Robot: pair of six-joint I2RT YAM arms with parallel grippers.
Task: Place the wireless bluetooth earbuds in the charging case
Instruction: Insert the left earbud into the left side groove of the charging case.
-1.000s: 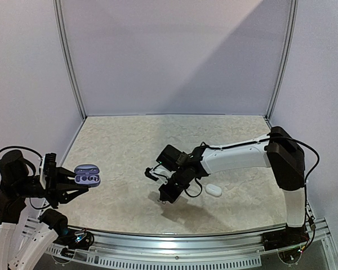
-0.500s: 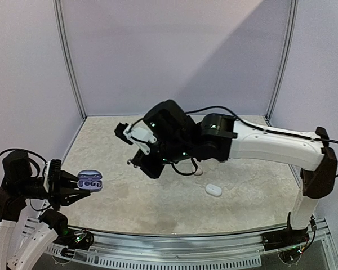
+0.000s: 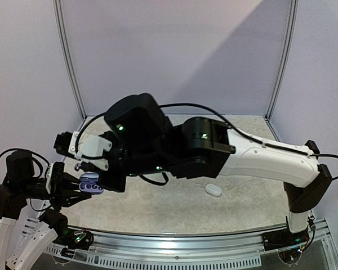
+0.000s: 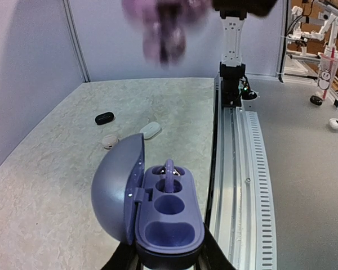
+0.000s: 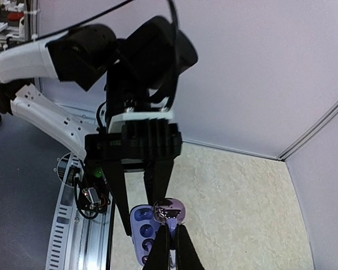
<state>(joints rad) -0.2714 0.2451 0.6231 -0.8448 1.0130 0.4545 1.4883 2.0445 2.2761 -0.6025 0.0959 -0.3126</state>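
My left gripper [image 4: 169, 257] is shut on the base of an open lavender charging case [image 4: 170, 216], lid [image 4: 117, 188] swung to the left. One lavender earbud [image 4: 171, 170] sits in the case's far slot; the near slots show empty. The case [image 3: 90, 184] is held well above the table's left front corner. My right gripper [image 5: 173, 232] is shut on another lavender earbud [image 5: 170, 210], hanging just above the case [image 5: 141, 228]. In the left wrist view that earbud [image 4: 166, 31] is a purple blur overhead.
On the table behind the case lie a black pebble-shaped piece [image 4: 104, 118], a white one [image 4: 151, 130] and a greyish one [image 4: 109, 141]. A white piece [image 3: 213, 190] lies right of centre. The right arm [image 3: 203, 146] stretches across the table. The metal rail [image 4: 253, 169] runs along the front edge.
The right arm has swung up from the table's middle and across to the left, bringing its earbud over the case. The left arm has lowered the case slightly.
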